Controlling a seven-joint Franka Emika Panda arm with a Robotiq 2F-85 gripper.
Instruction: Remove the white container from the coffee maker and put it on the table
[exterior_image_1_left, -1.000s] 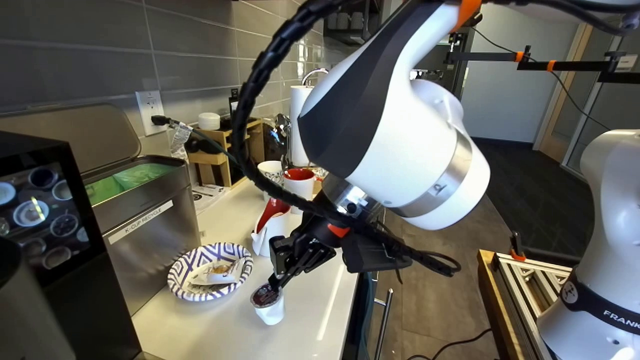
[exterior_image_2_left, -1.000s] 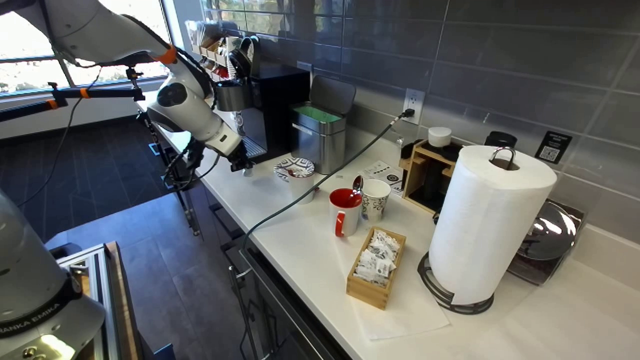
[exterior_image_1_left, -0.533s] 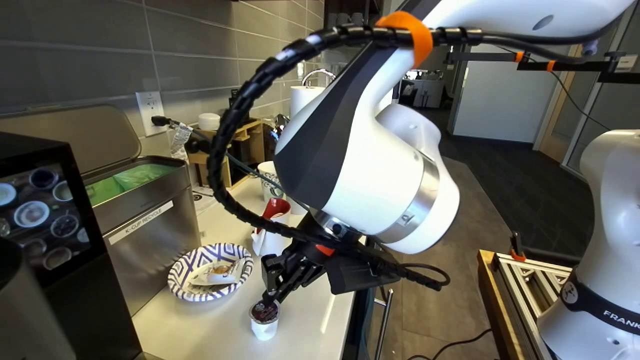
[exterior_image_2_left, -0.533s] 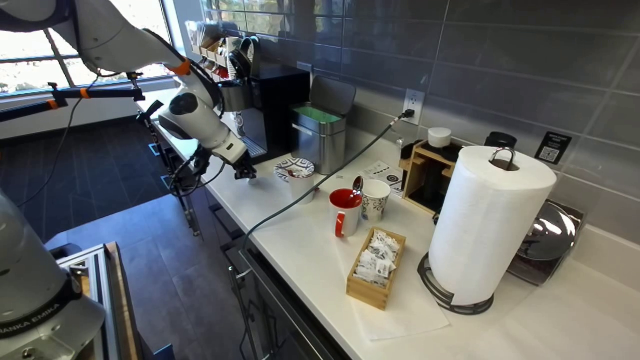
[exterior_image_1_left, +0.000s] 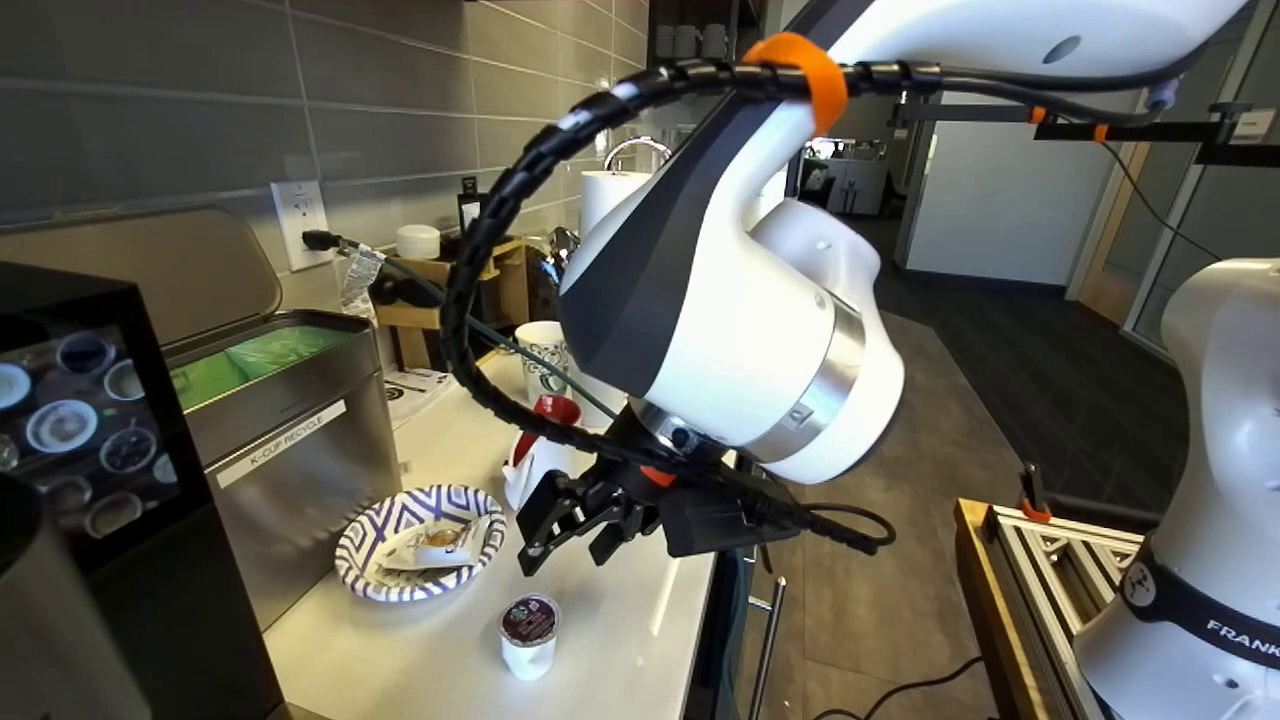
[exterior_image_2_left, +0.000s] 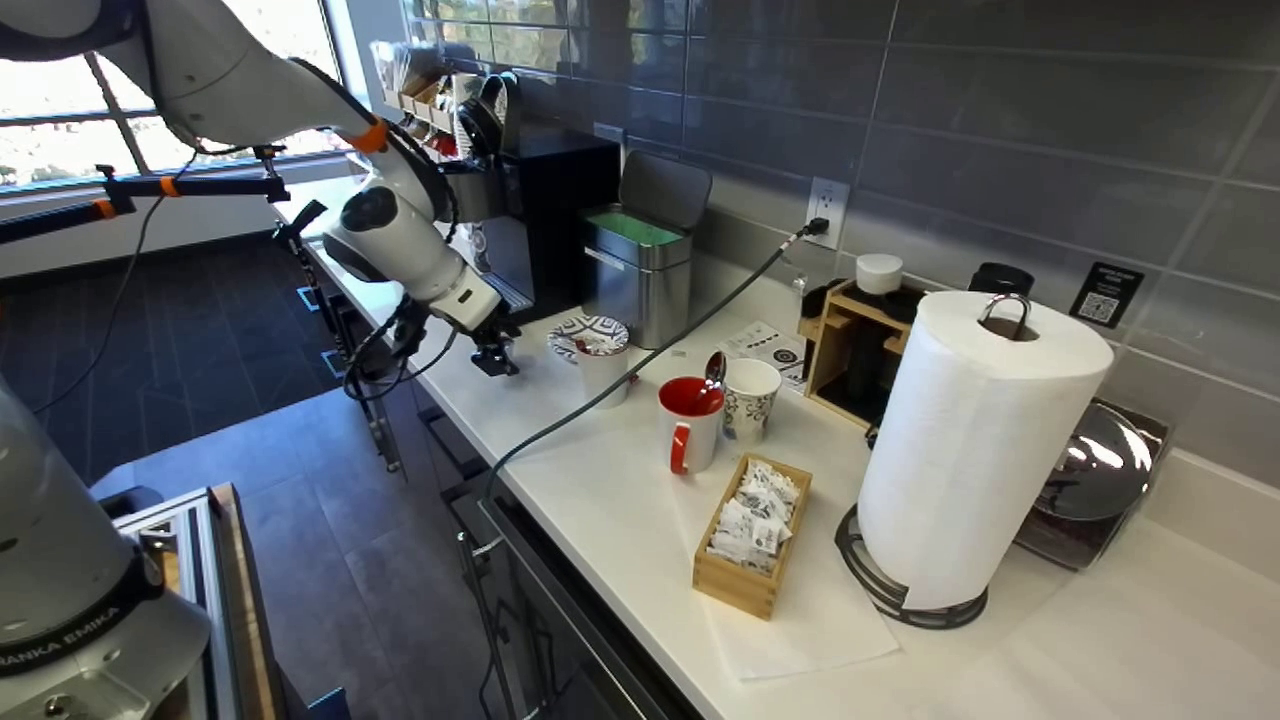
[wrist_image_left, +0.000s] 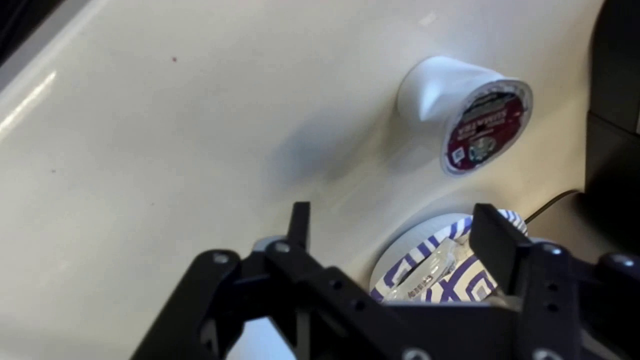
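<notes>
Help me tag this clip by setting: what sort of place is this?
Probably an office coffee corner: a black coffee maker, a bin labelled K-CUP RECYCLE and a wooden box of packets.

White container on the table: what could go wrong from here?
The small white container stands upright on the table, unheld, so a brush from the open gripper could tip it. In the wrist view the gripper overlaps the patterned plate; lowering there might catch its rim.
</notes>
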